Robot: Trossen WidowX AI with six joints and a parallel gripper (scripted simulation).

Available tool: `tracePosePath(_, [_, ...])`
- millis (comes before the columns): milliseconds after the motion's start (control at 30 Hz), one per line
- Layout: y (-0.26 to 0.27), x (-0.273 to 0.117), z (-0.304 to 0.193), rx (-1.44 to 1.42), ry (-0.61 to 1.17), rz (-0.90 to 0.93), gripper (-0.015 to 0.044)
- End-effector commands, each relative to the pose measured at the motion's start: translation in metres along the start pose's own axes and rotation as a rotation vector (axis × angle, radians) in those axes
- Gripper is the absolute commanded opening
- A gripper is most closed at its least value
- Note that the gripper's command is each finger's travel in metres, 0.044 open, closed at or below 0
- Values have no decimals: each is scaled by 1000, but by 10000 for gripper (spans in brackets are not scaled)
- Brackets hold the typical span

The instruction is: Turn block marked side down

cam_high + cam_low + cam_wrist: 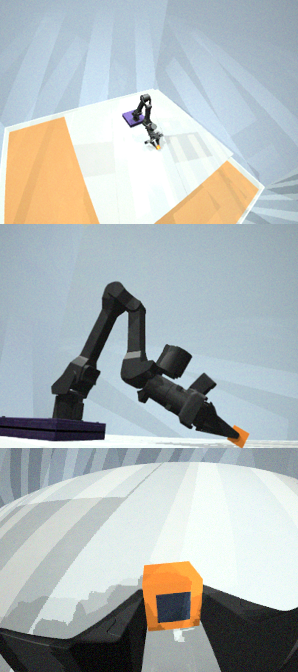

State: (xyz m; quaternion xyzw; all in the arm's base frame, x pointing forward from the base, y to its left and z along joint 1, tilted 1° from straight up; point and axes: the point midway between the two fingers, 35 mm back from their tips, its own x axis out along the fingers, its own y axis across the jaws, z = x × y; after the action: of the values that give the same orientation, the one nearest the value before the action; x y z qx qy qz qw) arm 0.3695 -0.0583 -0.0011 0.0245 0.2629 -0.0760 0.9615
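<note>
The orange block [158, 147] [242, 435] [167, 579] is held tilted, with an edge pointing down, in the exterior view. Its lowest corner is at or just above the white table [136, 180]; contact cannot be told. Its dark blue square mark [173, 607] faces the wrist camera, back toward the gripper's palm. My gripper [157, 146] [237, 436] [170, 593] is shut on the block, one finger on each side, and slants forward and down. The block's far side and underside are hidden in the wrist view.
The arm stands on a purple base [128, 118] [81, 430] behind the gripper. A large orange area [40, 169] lies on the left side of the table, and another orange area [221, 188] lies at the lower right in the top view.
</note>
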Motion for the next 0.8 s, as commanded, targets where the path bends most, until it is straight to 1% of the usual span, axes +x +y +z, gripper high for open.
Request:
tracePosePath(0, [0,-3,-1,-3,-25,-3,0])
tracePosePath(500, [0,-3,-1,-3,-35,-3,0])
tracePosePath(767, [0,-3,-1,-3,-35,-3,210])
